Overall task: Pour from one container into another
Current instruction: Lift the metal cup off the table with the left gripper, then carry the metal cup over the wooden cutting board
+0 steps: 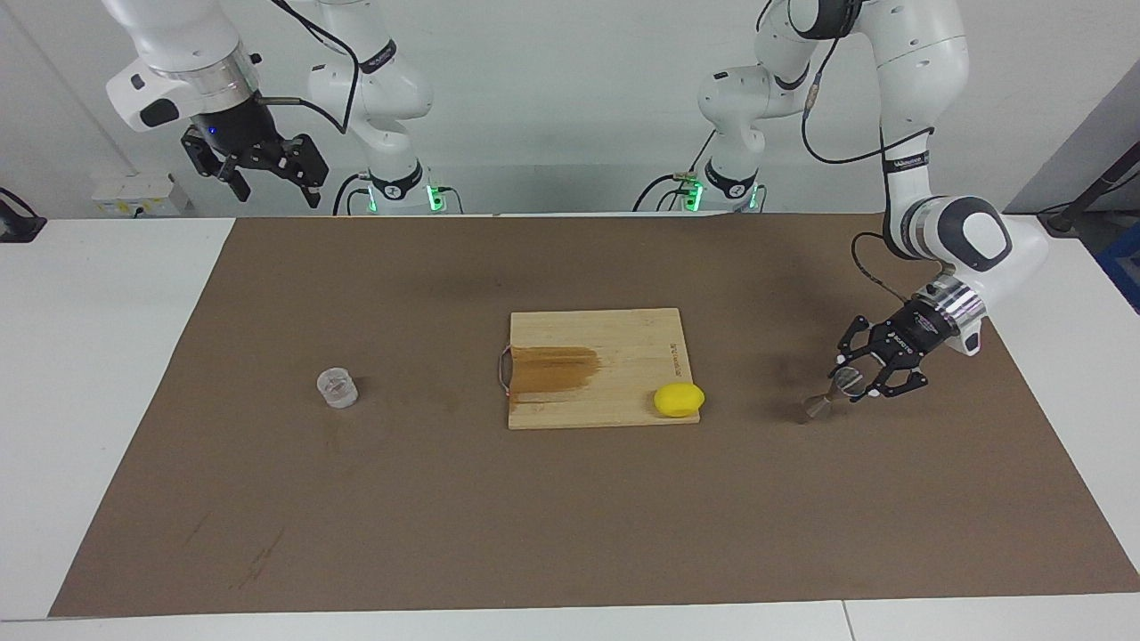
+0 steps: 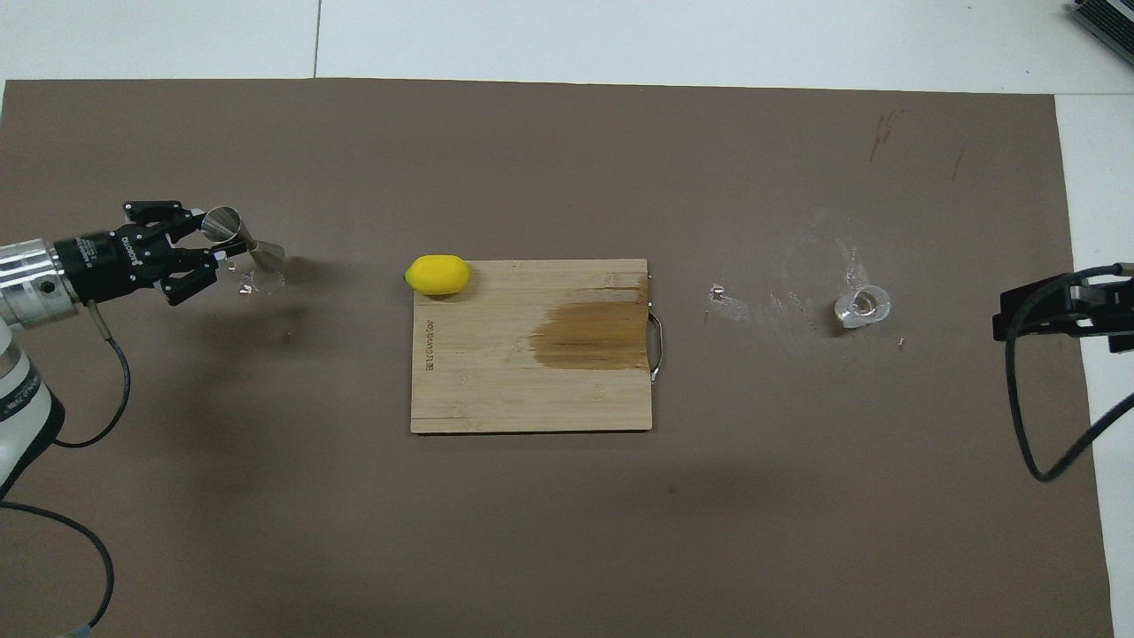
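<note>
- Your left gripper (image 1: 852, 381) is closed around the upper cone of the small silver hourglass-shaped metal jigger (image 1: 830, 396), tilted above the brown mat (image 1: 570, 516) at the left arm's end.
- Your right gripper (image 1: 263, 174) waits raised, fingers spread, holding nothing.
- Your squat clear glass cup (image 1: 337, 388) stands on the mat toward the right arm's end.

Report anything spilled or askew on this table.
The jigger is tilted in the left gripper. A dark wet-looking stain marks the cutting board at its handle end. Whitish residue streaks the mat beside the glass cup.

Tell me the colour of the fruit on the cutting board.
Yellow lemon; overhead view shows it best.
</note>
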`<state>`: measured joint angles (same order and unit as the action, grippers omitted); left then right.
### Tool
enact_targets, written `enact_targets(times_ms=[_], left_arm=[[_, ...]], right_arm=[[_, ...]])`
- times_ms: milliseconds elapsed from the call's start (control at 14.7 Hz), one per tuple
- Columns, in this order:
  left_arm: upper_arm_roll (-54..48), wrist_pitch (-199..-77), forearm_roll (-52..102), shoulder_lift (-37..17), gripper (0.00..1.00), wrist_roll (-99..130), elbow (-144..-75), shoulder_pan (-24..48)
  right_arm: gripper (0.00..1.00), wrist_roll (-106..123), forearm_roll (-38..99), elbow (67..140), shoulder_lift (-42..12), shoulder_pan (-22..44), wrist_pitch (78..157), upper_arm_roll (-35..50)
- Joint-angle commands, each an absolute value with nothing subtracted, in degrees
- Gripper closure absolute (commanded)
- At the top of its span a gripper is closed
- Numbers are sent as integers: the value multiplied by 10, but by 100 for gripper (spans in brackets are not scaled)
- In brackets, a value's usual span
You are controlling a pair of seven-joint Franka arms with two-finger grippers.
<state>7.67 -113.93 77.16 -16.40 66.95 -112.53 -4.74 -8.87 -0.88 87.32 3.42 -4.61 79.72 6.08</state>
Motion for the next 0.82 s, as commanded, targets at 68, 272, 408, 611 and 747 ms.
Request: enact_targets(times_ms=[68, 272, 408, 611, 747], left_arm=[[41, -1189, 813, -123, 100, 706, -1134, 7], [43, -1249, 859, -104, 100, 705, -1145, 90], [43, -1311, 912, -98, 100, 702, -1161, 160], [44, -1397, 996, -101, 100, 693, -1179, 262], [44, -1469, 1019, -109, 100, 691, -1179, 328]], right_arm=[[0, -76, 4, 891, 54, -50, 788, 62], [0, -77, 3, 891, 54, -49, 791, 62], [0, -84, 4, 892, 54, -52, 795, 62], [0, -113, 3, 894, 53, -54, 797, 62], [0, -149, 4, 897, 52, -54, 800, 62]])
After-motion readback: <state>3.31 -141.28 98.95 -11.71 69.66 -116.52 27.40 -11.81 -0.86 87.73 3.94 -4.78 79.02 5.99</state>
